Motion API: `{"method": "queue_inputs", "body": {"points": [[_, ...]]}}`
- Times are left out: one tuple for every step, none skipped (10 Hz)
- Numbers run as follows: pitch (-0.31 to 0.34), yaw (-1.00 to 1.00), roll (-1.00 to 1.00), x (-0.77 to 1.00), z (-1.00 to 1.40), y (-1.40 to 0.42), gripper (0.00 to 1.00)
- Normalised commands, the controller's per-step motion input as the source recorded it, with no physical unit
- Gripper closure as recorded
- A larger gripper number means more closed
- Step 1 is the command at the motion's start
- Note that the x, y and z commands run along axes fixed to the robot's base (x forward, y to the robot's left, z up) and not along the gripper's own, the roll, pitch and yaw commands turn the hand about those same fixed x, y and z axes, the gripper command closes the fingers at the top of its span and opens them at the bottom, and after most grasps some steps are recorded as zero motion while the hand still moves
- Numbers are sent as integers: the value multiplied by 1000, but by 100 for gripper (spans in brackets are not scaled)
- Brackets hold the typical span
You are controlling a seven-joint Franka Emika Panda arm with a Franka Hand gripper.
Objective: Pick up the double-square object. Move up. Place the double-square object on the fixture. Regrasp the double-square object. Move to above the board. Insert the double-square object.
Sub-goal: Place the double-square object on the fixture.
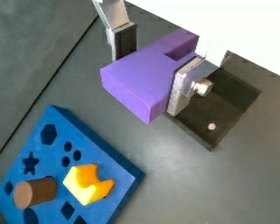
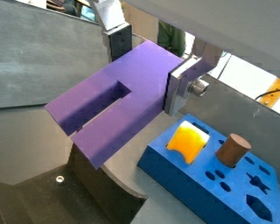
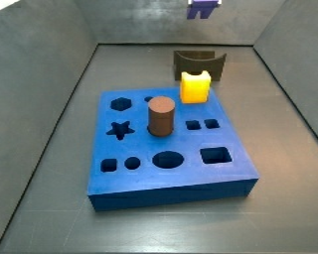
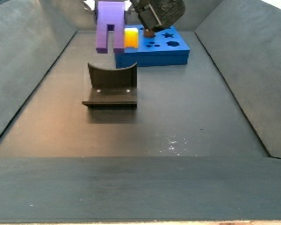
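Double-square object [image 1: 149, 83]: likely light, rigid, smooth plastic, pinched across its flat sides by the gripper [image 1: 154, 59], raised above the fixture [image 4: 110, 85], probably best regripped there.

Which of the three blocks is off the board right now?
The purple double-square object, clamped in the gripper and held in the air above the fixture. The yellow block and brown cylinder both stand in the blue board.

A yellow block [image 3: 195, 86] and a brown cylinder [image 3: 161, 116] stand upright in holes near each other, the cylinder taller.
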Motion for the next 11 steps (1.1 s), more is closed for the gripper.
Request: {"method": "queue_inputs", "body": {"points": [[149, -63, -1000, 130, -1000, 135, 100], [187, -115, -1000, 152, -1000, 140, 100], [187, -128, -914, 164, -1000, 138, 100], [152, -160, -706, 181, -1000, 140, 100], [134, -172, -599, 185, -1000, 143, 100], [91, -186, -330, 191, -1000, 145, 100], [70, -186, -258, 196, -1000, 141, 100], [29, -175, -194, 188, -939, 132, 100], [8, -166, -181, 156, -748, 113, 100], [-9, -141, -170, 127, -519, 87, 100], [-16, -128, -162, 119, -407, 75, 100]]}}
